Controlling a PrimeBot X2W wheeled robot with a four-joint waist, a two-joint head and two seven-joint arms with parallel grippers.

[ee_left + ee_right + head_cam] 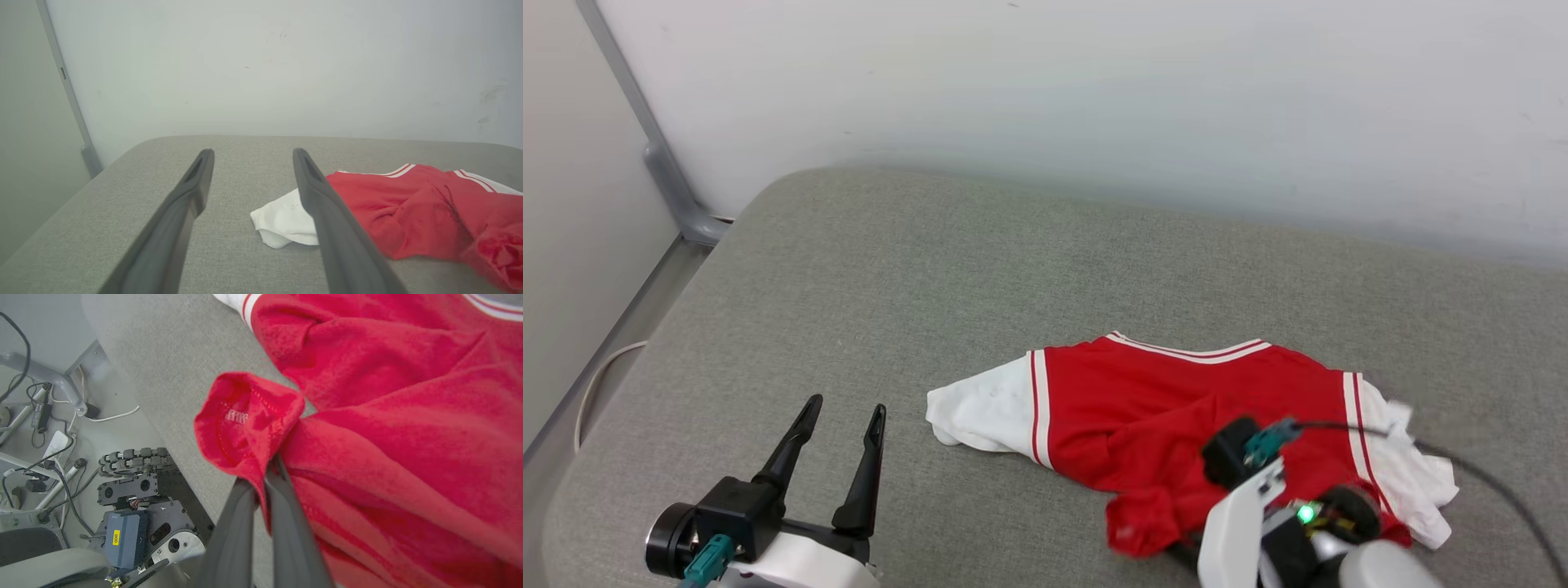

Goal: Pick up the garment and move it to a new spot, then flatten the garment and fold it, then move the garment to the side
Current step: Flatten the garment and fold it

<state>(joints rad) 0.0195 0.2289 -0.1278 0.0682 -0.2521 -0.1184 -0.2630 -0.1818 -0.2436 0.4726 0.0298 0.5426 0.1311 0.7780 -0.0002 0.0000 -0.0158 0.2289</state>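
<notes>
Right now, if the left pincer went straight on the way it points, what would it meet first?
Probably the grey padded surface, or the white wall behind it; depth is unclear. The left pincer aims left of the garment.

In my right wrist view, at about eight o'clock, a small yellow sticker on a blue-grey box carries dark digits turned sideways; they look like "800". Near the centre, a patch of pale lettering sits on the garment, on its red fold, too blurred for me to read.
</notes>
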